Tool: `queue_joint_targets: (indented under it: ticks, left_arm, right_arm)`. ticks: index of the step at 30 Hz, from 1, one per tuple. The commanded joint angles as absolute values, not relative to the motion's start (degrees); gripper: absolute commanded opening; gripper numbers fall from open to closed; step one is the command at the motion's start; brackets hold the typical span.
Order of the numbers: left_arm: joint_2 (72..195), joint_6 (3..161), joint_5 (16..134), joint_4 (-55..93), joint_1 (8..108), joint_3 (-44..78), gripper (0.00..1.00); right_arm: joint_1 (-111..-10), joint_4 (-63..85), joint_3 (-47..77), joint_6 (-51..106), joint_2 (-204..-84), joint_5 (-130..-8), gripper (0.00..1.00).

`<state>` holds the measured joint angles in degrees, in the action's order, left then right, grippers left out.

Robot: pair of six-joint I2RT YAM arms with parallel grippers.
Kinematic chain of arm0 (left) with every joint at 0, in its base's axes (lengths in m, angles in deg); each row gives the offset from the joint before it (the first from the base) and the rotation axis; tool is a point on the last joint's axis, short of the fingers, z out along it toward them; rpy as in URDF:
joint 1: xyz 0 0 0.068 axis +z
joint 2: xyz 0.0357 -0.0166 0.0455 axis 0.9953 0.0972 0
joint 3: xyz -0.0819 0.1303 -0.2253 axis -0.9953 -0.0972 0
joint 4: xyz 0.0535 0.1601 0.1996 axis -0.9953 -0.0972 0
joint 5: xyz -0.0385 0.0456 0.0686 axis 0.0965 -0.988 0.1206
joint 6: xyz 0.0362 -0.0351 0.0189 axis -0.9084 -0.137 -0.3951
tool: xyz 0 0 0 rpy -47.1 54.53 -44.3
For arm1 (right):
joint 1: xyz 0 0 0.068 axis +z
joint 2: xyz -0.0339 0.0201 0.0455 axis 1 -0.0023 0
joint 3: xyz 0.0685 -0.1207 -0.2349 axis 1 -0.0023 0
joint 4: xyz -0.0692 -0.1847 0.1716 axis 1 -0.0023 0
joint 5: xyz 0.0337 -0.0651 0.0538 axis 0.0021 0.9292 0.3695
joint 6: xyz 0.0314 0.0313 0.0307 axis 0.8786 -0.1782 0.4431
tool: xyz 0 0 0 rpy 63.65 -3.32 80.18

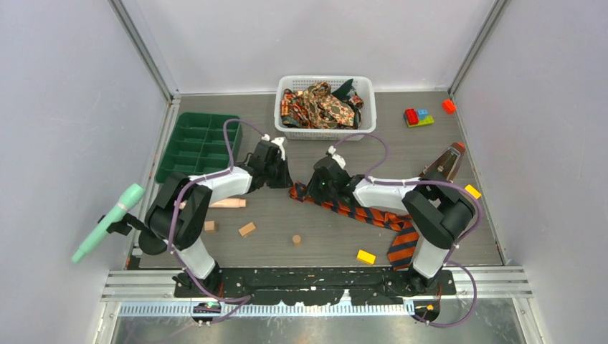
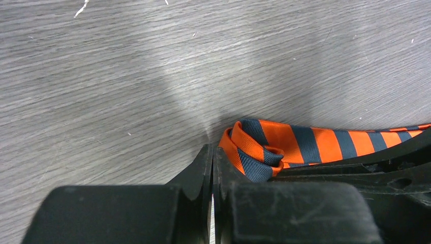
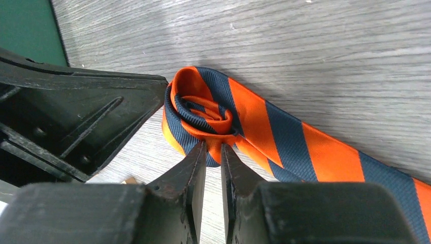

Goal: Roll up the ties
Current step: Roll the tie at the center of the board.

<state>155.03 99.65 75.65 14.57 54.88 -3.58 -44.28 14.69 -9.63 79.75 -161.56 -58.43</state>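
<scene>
The striped tie (image 1: 373,215) lies on the table (image 1: 330,244) in front of the right arm. It runs slantwise from its wide end, at the near right beside that arm's base, up to a thin end at mid-table. There the thin end is wound into a small, loose roll of orange and dark bands, lying on its side.

The two arms meet at this roll. The left pincer (image 2: 212,151) is pressed together with nothing between its fingers. Its tips are down at the table, and the roll lies against the outer side of its right finger. The right pincer (image 3: 213,147) comes in from the other side. Its fingers are nearly together, with only a thin slit between them, pinching the near edge of the roll where the fabric folds over.

At the far middle of the table stands a white mesh basket (image 1: 324,77). It holds the paisley ties (image 1: 323,106) in a heap, with a dark green tie (image 1: 345,89) poking up at its far right. A green compartment tray (image 1: 208,125) sits at the far left. A few wooden blocks (image 1: 247,229) lie near the left arm, and a yellow block (image 1: 366,256) lies near the tie's wide end
</scene>
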Motion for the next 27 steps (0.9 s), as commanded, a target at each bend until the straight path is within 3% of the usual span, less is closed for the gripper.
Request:
queue_joint_targets:
  ticks: [1, 11, 21, 23, 25, 27]
  left_arm:
    - [155.50, 100.21, 77.18, 16.69, 55.15, -4.25, 0.00]
    - [154.65, 101.21, 75.82, 15.17, 56.48, -4.59, 0.00]
    - [151.05, 102.83, 72.61, 11.60, 58.11, -3.71, 0.12]
    - [150.14, 103.03, 71.75, 10.10, 58.37, -3.35, 0.12]
    - [148.94, 103.23, 70.24, 8.18, 58.83, -3.38, 0.11]
    - [147.38, 103.95, 68.21, 6.20, 59.57, -3.84, 0.16]
  right_arm:
    - [-44.43, 17.48, -6.43, 80.06, -162.97, -59.67, 0.23]
    - [-44.43, 12.97, -5.47, 77.23, -159.89, -58.57, 0.24]
    - [-44.43, -1.18, 1.37, 65.72, -155.40, -56.81, 0.33]
    - [-44.43, -3.66, 3.41, 62.00, -155.66, -57.15, 0.37]
    - [-44.43, -5.66, 5.51, 57.36, -156.17, -58.43, 0.48]
    - [-44.43, -7.80, 7.95, 51.80, -157.26, -60.07, 0.66]
